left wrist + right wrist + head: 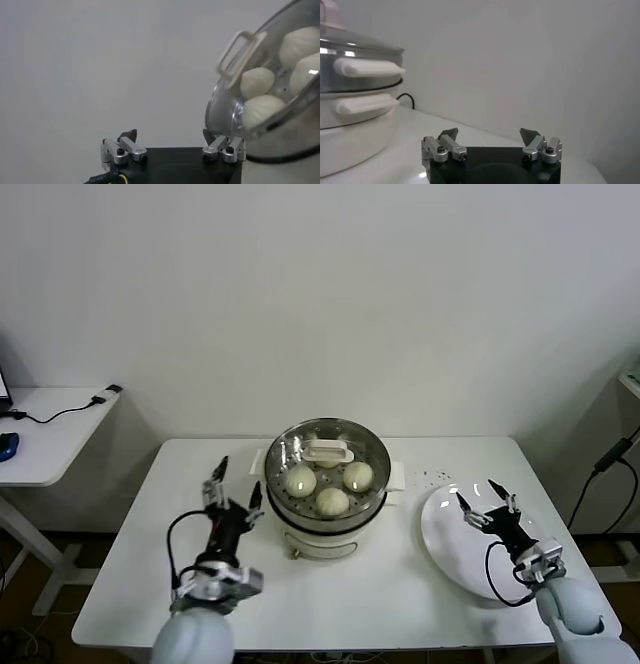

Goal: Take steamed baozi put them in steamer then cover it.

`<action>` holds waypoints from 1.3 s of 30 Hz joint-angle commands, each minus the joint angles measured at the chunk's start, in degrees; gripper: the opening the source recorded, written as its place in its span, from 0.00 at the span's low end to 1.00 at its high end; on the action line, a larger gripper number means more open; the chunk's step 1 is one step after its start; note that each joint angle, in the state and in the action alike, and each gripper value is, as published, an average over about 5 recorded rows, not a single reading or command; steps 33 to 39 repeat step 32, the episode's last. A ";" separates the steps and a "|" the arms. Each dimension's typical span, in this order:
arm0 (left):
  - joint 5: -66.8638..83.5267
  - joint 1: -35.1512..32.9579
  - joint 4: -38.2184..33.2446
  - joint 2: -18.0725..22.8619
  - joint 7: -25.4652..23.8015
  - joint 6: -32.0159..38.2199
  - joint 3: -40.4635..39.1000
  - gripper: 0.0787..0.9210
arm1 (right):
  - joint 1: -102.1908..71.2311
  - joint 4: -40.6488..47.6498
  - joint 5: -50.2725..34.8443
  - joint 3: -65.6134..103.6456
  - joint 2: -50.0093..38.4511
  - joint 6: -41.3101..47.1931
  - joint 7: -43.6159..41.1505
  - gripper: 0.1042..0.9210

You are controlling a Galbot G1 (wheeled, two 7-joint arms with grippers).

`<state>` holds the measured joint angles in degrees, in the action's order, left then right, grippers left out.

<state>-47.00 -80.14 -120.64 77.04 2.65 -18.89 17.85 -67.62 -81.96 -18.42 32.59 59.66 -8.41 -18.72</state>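
Left gripper point(232, 489) hung with jaws spread and empty just beside the steamer point(328, 524), apparently clear of the cover point(327, 452) that sat on top. Through the glass, baozi point(333, 501) lay inside (the task looked complete). Right gripper point(487, 506) hovered spread over the bare plate point(448, 534), probably where the buns came from. No readable brand or writing showed anywhere.
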 commanded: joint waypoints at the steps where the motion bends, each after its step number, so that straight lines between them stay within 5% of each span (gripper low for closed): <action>1: 47.93 -15.50 1.93 4.04 2.34 22.08 26.44 0.88 | -3.02 -7.52 1.86 0.44 1.81 0.81 1.87 0.88; 9: 57.91 -18.79 4.74 6.69 -0.67 24.10 29.07 0.88 | -6.87 -10.43 1.66 2.34 3.57 0.72 1.65 0.88; 39: 51.23 -20.33 2.93 7.06 -2.47 24.49 28.62 0.88 | -10.44 -11.02 0.57 4.45 6.42 -0.60 0.95 0.88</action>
